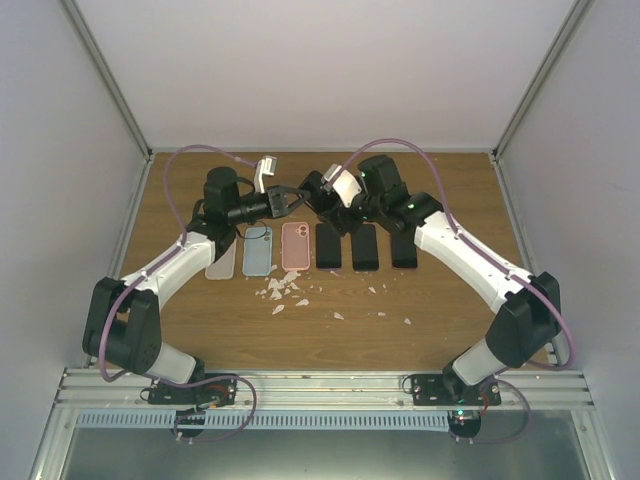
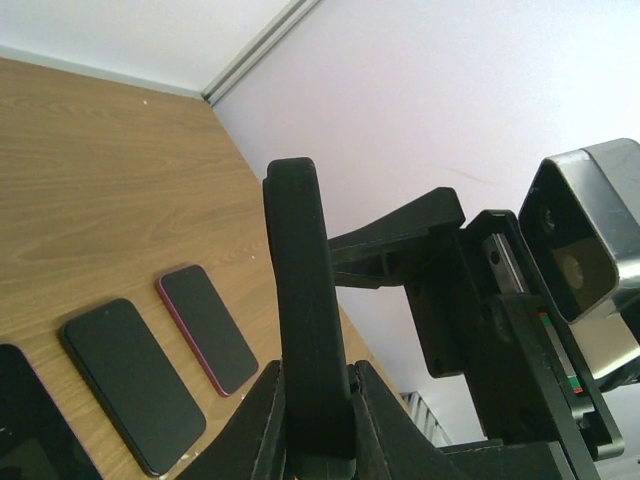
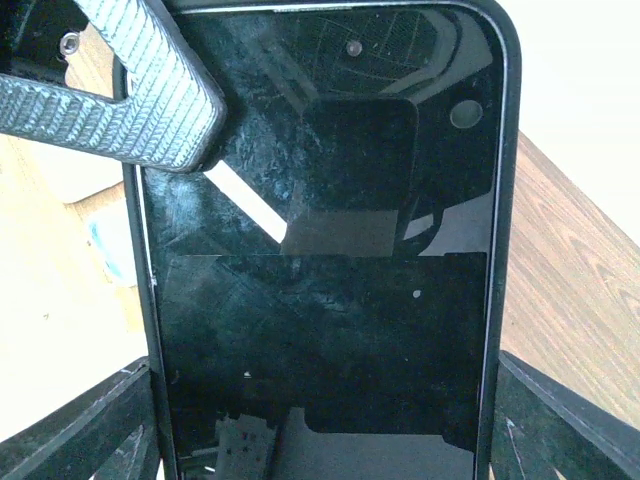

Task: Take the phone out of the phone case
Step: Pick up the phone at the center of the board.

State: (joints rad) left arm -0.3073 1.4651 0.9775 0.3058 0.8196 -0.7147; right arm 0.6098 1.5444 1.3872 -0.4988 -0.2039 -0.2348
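Note:
A phone in a black case (image 3: 320, 280) is held in the air between both grippers over the back middle of the table. My right gripper (image 3: 320, 420) is opening across its width, screen facing the wrist camera. My left gripper (image 2: 318, 375) is shut on the edge of the cased phone (image 2: 300, 300), which stands upright between its fingers. One ribbed left finger (image 3: 130, 100) lies over the phone's top left corner. In the top view the left gripper (image 1: 294, 200) and right gripper (image 1: 323, 196) meet tip to tip.
On the table below lie, in a row, a clear case (image 1: 220, 260), a blue case (image 1: 258, 250), a pink case (image 1: 295, 246) and three dark phones (image 1: 364, 247). White scraps (image 1: 285, 290) lie in front of them. White walls stand close around.

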